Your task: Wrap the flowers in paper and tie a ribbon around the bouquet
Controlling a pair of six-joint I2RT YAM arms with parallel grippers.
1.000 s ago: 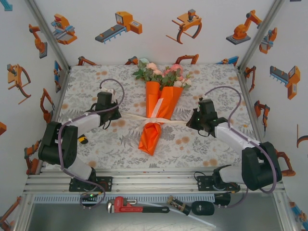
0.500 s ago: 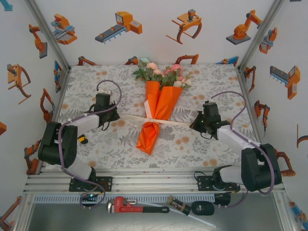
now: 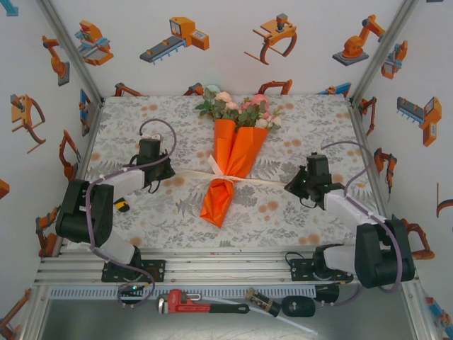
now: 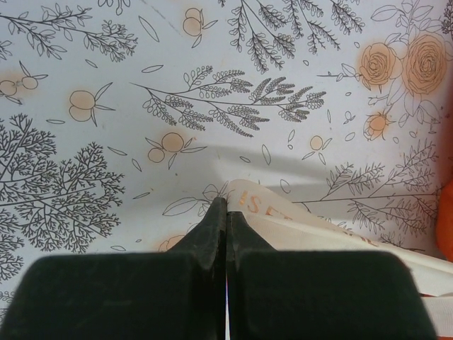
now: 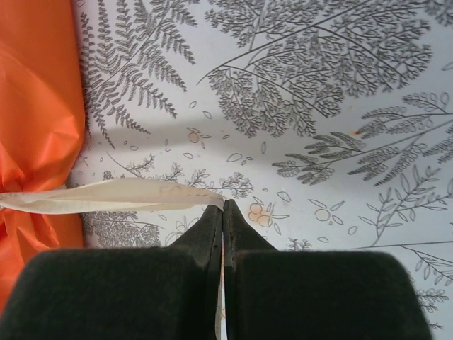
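**Desk:** Where is the bouquet lying?

**Operator:** I'm seeing the bouquet [image 3: 228, 166] lying flat at the middle of the floral tablecloth [image 3: 141, 212]. The flowers [image 3: 237, 106] are pointing at the back wall, and the orange paper [image 3: 243, 145] is tapering down toward the arm bases, with its lower tail bending slightly left.

**Desk:** And the ribbon?

**Operator:** The ribbon [image 3: 263, 180] is crossing the paper at its narrow waist, where the cone is looking pinched in. It is running out to both sides in a nearly straight line just above the cloth.

**Desk:** What are the pincers doing?

**Operator:** The left gripper [image 4: 226, 212] is sitting left of the bouquet, clenched on the ribbon's left end; in my left wrist view the cream strip is coming out from between the closed fingers. The right gripper [image 5: 223, 212] is sitting right of the bouquet, clamped on the other end, with the strip leading from its tips back to the orange paper. Both are well apart from the bouquet.
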